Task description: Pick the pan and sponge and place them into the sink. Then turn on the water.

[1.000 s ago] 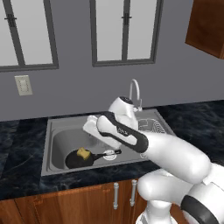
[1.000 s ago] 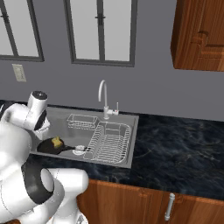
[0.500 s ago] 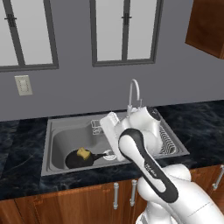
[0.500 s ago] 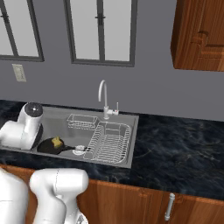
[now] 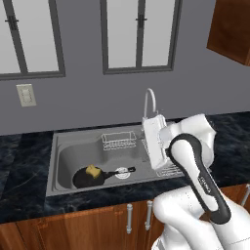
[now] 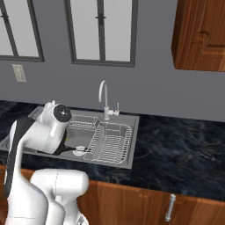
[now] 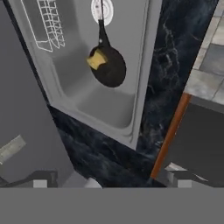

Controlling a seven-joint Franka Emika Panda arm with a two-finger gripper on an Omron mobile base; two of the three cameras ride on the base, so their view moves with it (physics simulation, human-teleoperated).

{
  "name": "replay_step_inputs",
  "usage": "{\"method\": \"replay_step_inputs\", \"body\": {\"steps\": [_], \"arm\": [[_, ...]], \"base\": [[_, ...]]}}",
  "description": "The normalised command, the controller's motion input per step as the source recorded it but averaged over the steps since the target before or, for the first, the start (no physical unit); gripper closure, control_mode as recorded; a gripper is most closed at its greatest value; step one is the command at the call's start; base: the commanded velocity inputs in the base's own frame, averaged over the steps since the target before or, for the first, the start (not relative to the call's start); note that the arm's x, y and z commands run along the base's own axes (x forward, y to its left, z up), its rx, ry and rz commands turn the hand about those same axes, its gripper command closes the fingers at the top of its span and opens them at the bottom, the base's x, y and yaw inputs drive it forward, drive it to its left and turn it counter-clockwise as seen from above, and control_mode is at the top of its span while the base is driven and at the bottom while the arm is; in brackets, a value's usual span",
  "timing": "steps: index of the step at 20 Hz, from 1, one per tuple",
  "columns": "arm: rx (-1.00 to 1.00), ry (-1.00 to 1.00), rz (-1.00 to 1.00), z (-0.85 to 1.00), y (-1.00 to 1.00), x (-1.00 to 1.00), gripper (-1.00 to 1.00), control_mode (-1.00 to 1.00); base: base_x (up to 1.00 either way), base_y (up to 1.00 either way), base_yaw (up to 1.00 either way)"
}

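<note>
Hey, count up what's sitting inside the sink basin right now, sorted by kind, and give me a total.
Frying pan: 1
Sponge, lying in the pan: 1
Wire basket: 1
Wire dish rack: 1
Total: 4

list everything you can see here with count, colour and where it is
sink: one, grey steel, set in the counter under the windows
pan: one, black, on the sink floor, handle toward the drain
sponge: one, yellow, lying in the pan
drain: one, white, sink floor
wire basket: one, at the sink's back wall
dish rack: one, wire, right part of the sink
faucet: one, silver gooseneck, behind the sink, no water running
counter: one, black marbled
windows: two, dark frames, back wall
wall plate: one, pale, back wall
cabinets: brown wood, above and below
hand: one, open, holding nothing
</note>
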Motion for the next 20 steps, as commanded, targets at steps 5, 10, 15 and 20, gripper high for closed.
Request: {"method": "replay_step_inputs", "body": {"steps": [5,10,15,20], "arm": [[0.38,0.00,-0.02,0.01,-1.00,0.00,-1.00,-1.00],[0.39,0.00,-0.03,-0.01,-1.00,0.13,-1.00,-1.00],[0.37,0.00,-0.08,-0.16,-1.00,0.57,-1.00,-1.00],[0.29,0.00,-0.12,-0.06,-0.99,0.92,-1.00,-1.00]], "base": [[0.00,0.00,0.00],[0.00,0.00,0.00],[0.00,0.00,0.00],[0.00,0.00,0.00]]}}
